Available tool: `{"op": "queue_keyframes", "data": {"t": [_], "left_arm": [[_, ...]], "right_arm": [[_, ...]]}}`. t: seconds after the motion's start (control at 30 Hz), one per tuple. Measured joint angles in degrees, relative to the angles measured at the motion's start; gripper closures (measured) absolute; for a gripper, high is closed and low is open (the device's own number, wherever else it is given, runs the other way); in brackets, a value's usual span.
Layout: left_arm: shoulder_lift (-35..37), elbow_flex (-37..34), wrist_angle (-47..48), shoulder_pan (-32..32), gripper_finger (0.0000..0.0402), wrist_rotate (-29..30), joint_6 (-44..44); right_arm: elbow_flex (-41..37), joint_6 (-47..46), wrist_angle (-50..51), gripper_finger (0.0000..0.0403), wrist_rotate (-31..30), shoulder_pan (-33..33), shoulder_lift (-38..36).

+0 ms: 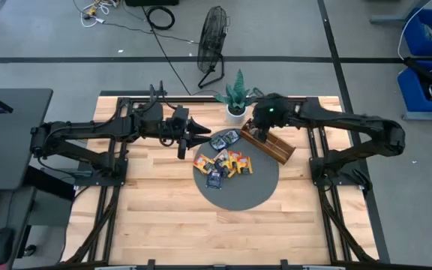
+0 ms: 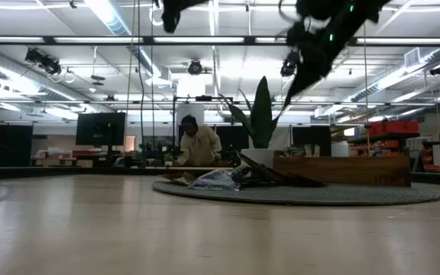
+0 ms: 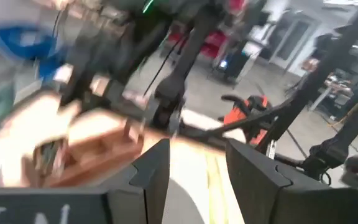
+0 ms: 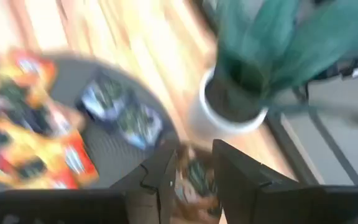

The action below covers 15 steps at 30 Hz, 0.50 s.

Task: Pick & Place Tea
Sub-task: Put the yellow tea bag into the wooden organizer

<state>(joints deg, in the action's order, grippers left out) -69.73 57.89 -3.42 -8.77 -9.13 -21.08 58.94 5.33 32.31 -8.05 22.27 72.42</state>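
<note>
Several tea sachets, orange-yellow ones [image 1: 223, 163] and dark blue ones [image 1: 225, 139], lie flat on a round grey mat [image 1: 238, 193]. A long brown wooden tray [image 1: 274, 145] rests on the mat's far right rim. My right gripper [image 1: 256, 127] hangs open above the tray's far end, pointing slantwise down. Through its gap [image 4: 194, 180] a dark sachet [image 4: 197, 176] shows lying in the tray below. My left gripper [image 1: 198, 139] hovers open and nearly level beyond the mat's far left rim, with nothing between its fingers [image 3: 197, 171]. It faces the tray [image 3: 92, 155].
A potted green plant [image 1: 236, 97] in a white pot [image 4: 225, 109] stands just beyond the tray, close to my right gripper. The near half of the wooden table [image 1: 171, 225] lies bare. A person shows in the room behind the table [image 2: 197, 145].
</note>
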Motion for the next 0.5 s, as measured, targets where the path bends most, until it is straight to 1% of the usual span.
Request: {"op": "queue_keyframes", "data": {"t": [0.1,0.17,0.23,0.3,0.4,0.5], "left_arm": [[0.0,0.0,8.32,-1.27,0.0241,0.08,-2.34],[-0.03,0.0,15.02,-2.18,0.0241,0.74,-3.63],[-0.64,0.04,21.5,-2.95,0.0241,3.43,-5.74],[-1.65,0.03,27.62,-4.29,0.0241,5.3,-9.67],[-4.21,0.02,31.63,-6.04,0.0241,5.15,-12.74],[-7.84,0.02,31.07,-6.5,0.0239,4.25,-13.57]], "right_arm": [[2.57,-4.04,1.79,0.0291,-0.03,-1.68,-4.05],[2.93,-7.48,2.04,0.0291,0.0,-2.74,-6.91],[2.91,-10.5,2.43,0.0291,-0.01,-3.7,-9.48],[2.39,-12.61,2.48,0.0292,-0.11,-4.43,-11.26],[1.78,-14.82,2.63,0.0292,-2.14,-5.48,-12.13],[1.45,-16.59,2.43,0.0292,-2.92,-6.14,-11.93]]}}
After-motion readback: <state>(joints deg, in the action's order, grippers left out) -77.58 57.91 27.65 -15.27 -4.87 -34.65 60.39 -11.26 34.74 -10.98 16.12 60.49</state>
